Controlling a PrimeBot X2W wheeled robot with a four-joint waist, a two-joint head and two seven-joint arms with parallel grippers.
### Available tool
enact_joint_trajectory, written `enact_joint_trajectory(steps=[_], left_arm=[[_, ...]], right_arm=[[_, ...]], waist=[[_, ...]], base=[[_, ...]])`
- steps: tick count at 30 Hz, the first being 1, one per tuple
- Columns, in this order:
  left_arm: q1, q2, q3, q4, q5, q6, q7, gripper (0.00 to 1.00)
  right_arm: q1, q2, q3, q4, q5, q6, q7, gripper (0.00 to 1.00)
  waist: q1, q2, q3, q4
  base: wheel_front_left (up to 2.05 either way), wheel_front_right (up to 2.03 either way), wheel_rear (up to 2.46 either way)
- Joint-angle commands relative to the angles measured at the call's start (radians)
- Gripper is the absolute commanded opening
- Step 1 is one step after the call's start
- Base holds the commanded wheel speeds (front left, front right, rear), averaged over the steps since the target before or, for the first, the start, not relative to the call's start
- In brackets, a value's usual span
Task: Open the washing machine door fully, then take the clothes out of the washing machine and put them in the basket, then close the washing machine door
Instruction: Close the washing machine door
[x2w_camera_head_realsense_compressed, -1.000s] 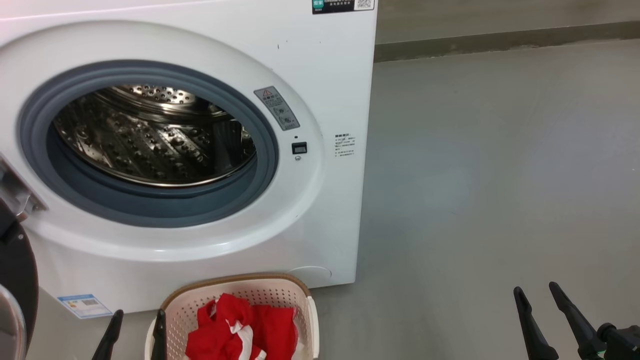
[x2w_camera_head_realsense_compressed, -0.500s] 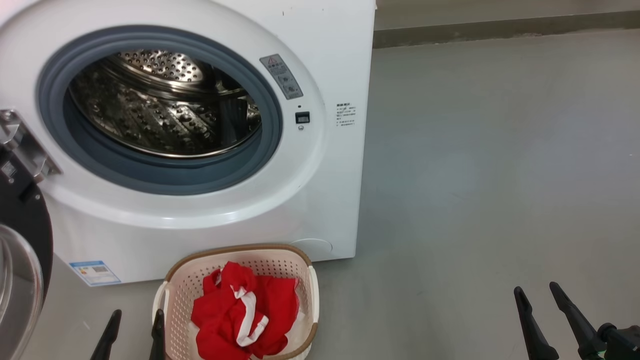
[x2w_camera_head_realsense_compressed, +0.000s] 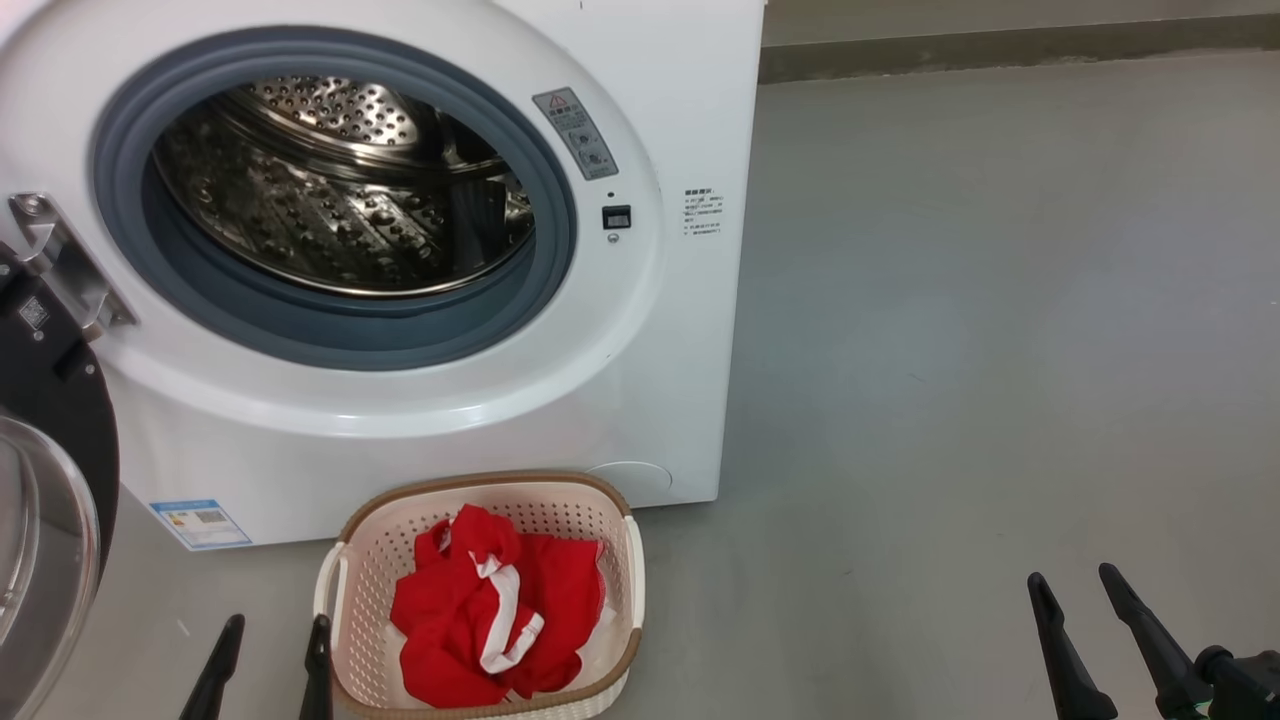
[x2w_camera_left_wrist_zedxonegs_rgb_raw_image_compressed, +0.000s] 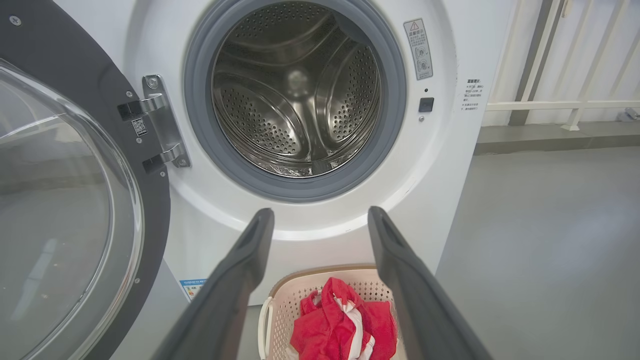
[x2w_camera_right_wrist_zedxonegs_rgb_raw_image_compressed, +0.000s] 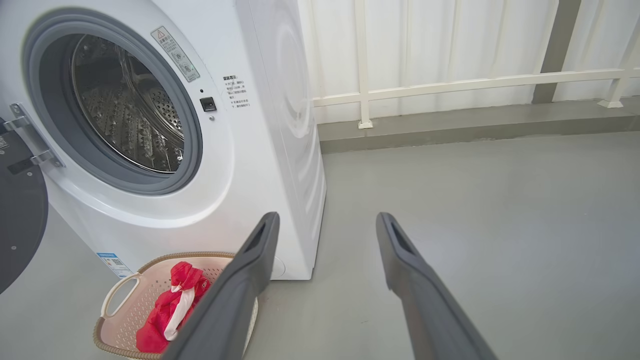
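Floor (x2w_camera_head_realsense_compressed: 950, 300): basket (x2w_camera_head_realsense_compressed: 470, 482) of clothes (x2w_camera_head_realsense_compressed: 450, 610) is sitting near the washer (x2w_camera_head_realsense_compressed: 650, 400).
Claws: my left claw (x2w_camera_head_realsense_compressed: 278, 622) and right claw (x2w_camera_head_realsense_compressed: 1072, 573) are gaping wide, empty.
Door: standing wide open at the left, clear of the basket.

left gripper (x2w_camera_head_realsense_compressed: 277, 628) low at head view's lower left, two dark fingers (x2w_camera_head_realsense_compressed: 222, 660) pointing straight up the view, jaws spread wide; right gripper (x2w_camera_head_realsense_compressed: 1072, 578) at lower right, its fingers leaning slightly left, jaws just as wide; wrist views: each pair of fingers leans inward from bottom left and right; grippers well apart
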Motion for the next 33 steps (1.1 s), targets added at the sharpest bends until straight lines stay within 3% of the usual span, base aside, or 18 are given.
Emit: enact_joint_trajectory(steps=[1, 8, 15, 33], left_arm=[[-0.049, 0.005, 0.032, -0.021, -0.005, -0.006, -0.005, 1.0], [-0.057, 0.005, 0.025, -0.015, -0.03, -0.002, -0.005, 1.0], [-0.05, 0.005, 0.003, 0.004, -0.065, 0.021, -0.005, 1.0], [-0.02, 0.005, -0.053, 0.016, -0.119, 0.103, -0.005, 1.0]], right_arm=[[-0.029, -0.021, 0.013, -0.027, -0.009, 0.005, -0.006, 1.0], [-0.043, -0.02, 0.031, -0.025, -0.011, 0.005, -0.006, 1.0], [-0.074, -0.03, 0.072, -0.016, -0.01, 0.005, -0.006, 1.0], [-0.145, -0.058, 0.173, 0.01, -0.001, 0.005, -0.006, 1.0]], waist=[[0.0, 0.0, 0.001, 0.001], [0.0, 0.0, 0.006, 0.038], [0.0, 0.0, 0.012, 0.118], [0.0, 0.0, 0.015, 0.416]], base=[[0.0, 0.0, 0.0], [0.0, 0.0, 0.0], [0.0, 0.0, 0.0], [0.0, 0.0, 0.0]])
